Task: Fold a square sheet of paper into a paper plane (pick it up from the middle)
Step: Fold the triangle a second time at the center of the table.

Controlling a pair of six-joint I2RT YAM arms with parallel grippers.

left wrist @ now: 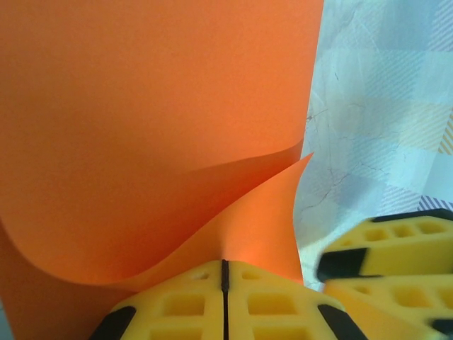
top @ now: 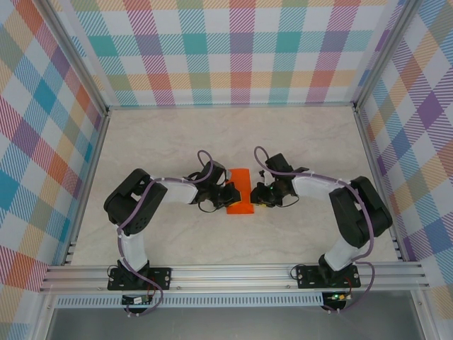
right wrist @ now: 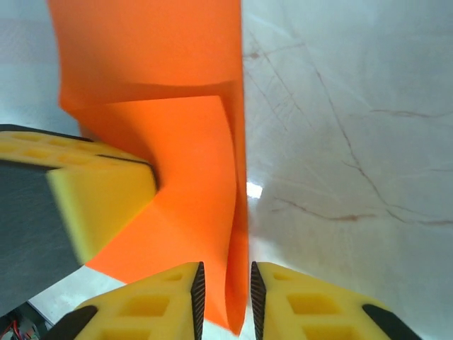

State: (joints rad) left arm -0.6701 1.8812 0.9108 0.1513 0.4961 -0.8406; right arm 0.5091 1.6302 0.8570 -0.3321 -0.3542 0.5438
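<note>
Left gripper (left wrist: 225,273) tight on orange sheet (left wrist: 141,127), right gripper (right wrist: 225,276) ajar around it, elbows outward.

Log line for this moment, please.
left gripper: shut on orange sheet | right gripper: slightly open around its edge | stage: mid-fold

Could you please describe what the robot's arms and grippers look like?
Both the left arm and right arm have bulky black joints, white links and a looping purple cable. The left gripper and right gripper have yellow fingers with recessed rectangular pockets and black pads.
</note>
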